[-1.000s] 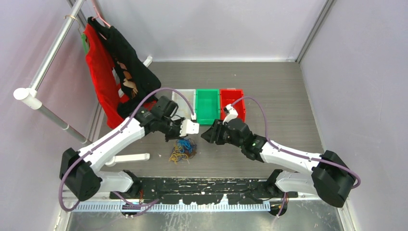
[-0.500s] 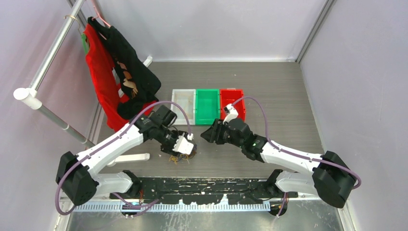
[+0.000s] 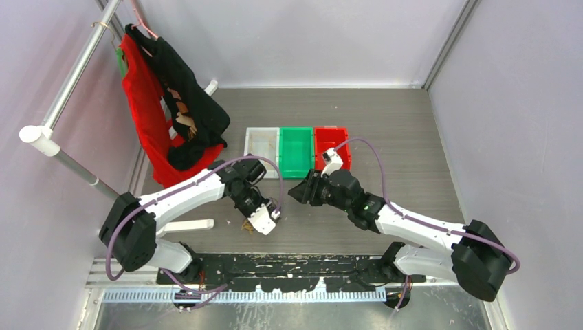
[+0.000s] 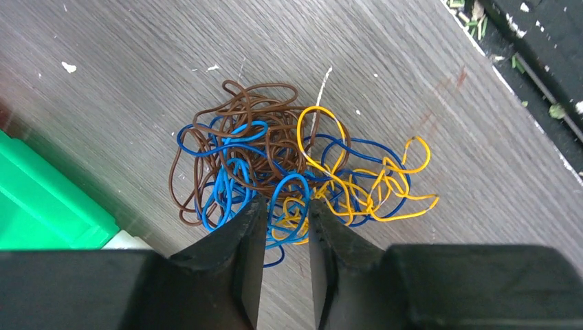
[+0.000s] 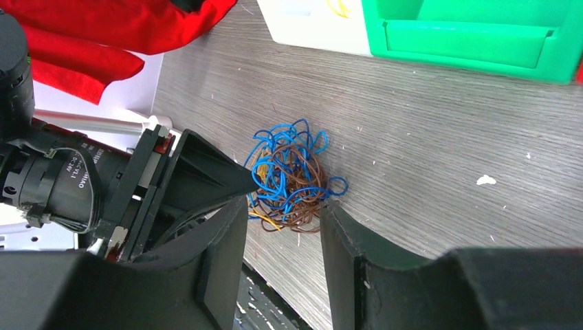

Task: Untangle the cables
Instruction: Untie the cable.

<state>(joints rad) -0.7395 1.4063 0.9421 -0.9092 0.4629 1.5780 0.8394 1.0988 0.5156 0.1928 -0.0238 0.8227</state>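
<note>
**A:** The left gripper (image 4: 285, 210) is down at the clump's edge. Its jaws are a narrow slot apart with blue and yellow loops lying in the gap, and nothing is pinched as far as I can see.

**B:** And the cables (image 4: 289, 161)?

**A:** They're one tangle on the table (image 4: 447, 89), near its front edge and short of the white bin (image 5: 309, 31). Brown coils sit on one side, blue runs through the middle, and yellow-orange loops splay out on the other. I'd say nothing is separated yet, so the whole job lies ahead.

**B:** What about the right gripper (image 5: 282, 206)?

**A:** It hovers beside the tangle with its jaws a little under half open, holding nothing.
</note>
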